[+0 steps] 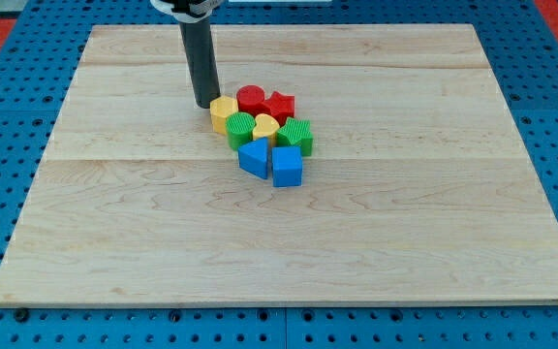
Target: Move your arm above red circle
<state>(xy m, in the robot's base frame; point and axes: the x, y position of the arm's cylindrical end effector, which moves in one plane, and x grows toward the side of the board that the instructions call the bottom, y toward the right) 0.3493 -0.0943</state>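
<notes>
Red circle (251, 97) not reached yet: my tip (204, 104) holds nothing, touches yellow block (224, 112), left of target; short move up-right remains

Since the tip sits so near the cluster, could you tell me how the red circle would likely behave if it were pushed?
The red circle looks like a squat, rigid cylinder, so it would probably slide flat, not tip or roll. It seems to touch the red star and yellow block, so a push would likely shift those too. My tip rests just left of the yellow block.

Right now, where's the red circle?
The red circle sits at the cluster's top, between the yellow hexagon and red star; my tip is left of it.
</notes>
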